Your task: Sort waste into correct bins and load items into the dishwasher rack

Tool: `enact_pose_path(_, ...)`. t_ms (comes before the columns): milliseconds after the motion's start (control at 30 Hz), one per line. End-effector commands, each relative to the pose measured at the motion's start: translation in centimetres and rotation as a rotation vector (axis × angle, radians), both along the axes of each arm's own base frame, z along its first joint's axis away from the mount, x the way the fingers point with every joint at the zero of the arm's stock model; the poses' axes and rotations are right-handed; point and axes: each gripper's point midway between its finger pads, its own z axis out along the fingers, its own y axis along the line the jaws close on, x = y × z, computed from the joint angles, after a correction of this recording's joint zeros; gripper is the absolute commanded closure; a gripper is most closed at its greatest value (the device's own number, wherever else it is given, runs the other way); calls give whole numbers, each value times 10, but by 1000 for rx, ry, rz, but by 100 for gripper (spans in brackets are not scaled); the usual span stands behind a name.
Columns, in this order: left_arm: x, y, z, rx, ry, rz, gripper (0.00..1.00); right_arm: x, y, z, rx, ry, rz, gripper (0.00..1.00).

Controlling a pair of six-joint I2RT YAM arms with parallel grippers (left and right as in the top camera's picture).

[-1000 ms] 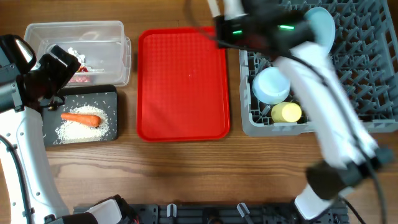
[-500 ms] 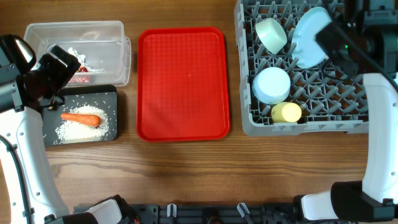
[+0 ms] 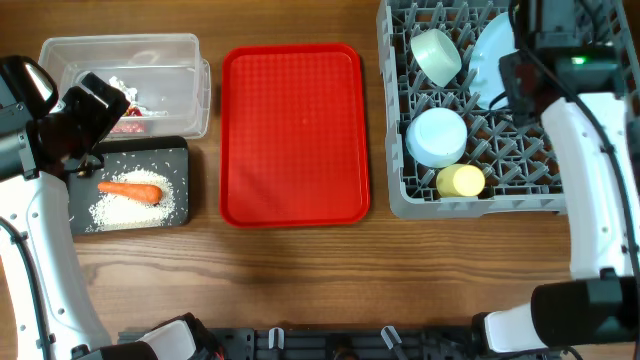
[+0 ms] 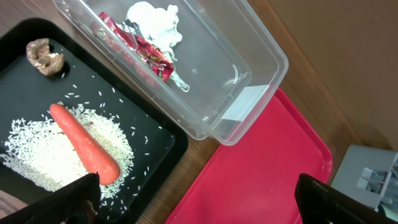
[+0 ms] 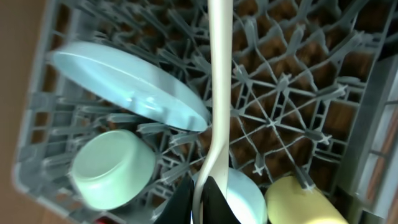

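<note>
Over the grey rack, the right claw is clamped on the white spoon, with plate, bowls and cup racked below. I judge this the last loading step: the spoon must go down between pegs and be released. Farther left, the left claw stands apart over the black tray, on a wooden table; no room shows.

The wrapper and tissue lie in the tub; carrot, rice and lump on the black tray beside it.
</note>
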Motion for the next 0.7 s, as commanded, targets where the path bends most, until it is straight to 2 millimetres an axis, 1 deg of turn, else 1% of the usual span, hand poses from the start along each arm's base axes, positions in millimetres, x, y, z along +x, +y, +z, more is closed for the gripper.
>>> enact_pose_path(0,1,3,-1,-2,2,12,0,-1,0,-33,30,14,-67,96)
enact_pose_path(67,1,3,-1,-2,2,12,0,-1,0,-48,33,17,-77,96)
enact_pose_path(133,1,3,-1,-2,2,12,0,-6,0,-67,47,28,-115,96)
enact_pose_path(233,1,3,-1,-2,2,12,0,-13,-2,-87,63,37,-165,96)
enact_pose_path(300,1,3,-1,-2,2,12,0,-16,-4,-95,72,34,-196,96)
enact_pose_path(400,1,3,-1,-2,2,12,0,-16,-10,-100,78,24,-223,95)
enact_pose_path(433,1,3,-1,-2,2,12,0,-15,-12,-100,79,20,-228,85)
enact_pose_path(467,1,3,-1,-2,2,12,0,-16,-14,-100,79,20,-233,64)
enact_pose_path(500,1,3,-1,-2,2,12,0,-16,-15,-100,79,20,-238,39)
enact_pose_path(533,1,3,-1,-2,2,12,0,-16,-17,-100,79,20,-241,34)
enact_pose_path(567,1,3,-1,-2,2,12,0,-16,-17,-100,79,20,-242,26)
enact_pose_path(600,1,3,-1,-2,2,12,0,-16,-18,-100,78,21,-241,14)
enact_pose_path(667,1,3,-1,-2,2,12,0,-16,-18,-100,77,23,-237,13)
